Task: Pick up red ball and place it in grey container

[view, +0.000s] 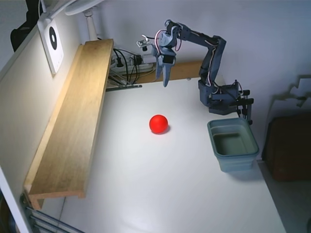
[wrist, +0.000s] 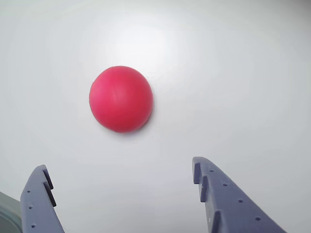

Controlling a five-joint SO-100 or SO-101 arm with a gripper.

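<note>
The red ball (view: 158,124) rests on the white table near its middle, apart from everything else. My gripper (view: 163,81) hangs in the air above and behind the ball, fingers pointing down. In the wrist view the ball (wrist: 121,99) lies ahead of the gripper (wrist: 119,167), whose two blue-grey fingers (wrist: 218,194) stand wide apart with nothing between them. The grey container (view: 238,162) sits to the right of the ball near the table's right edge, looking empty; a corner of it (wrist: 6,216) shows at the wrist view's bottom left.
A long wooden shelf (view: 73,121) runs along the table's left side. Cables and a power strip (view: 127,62) lie at the back. The arm's base (view: 218,97) is clamped just behind the container. The table's right edge passes close by the container.
</note>
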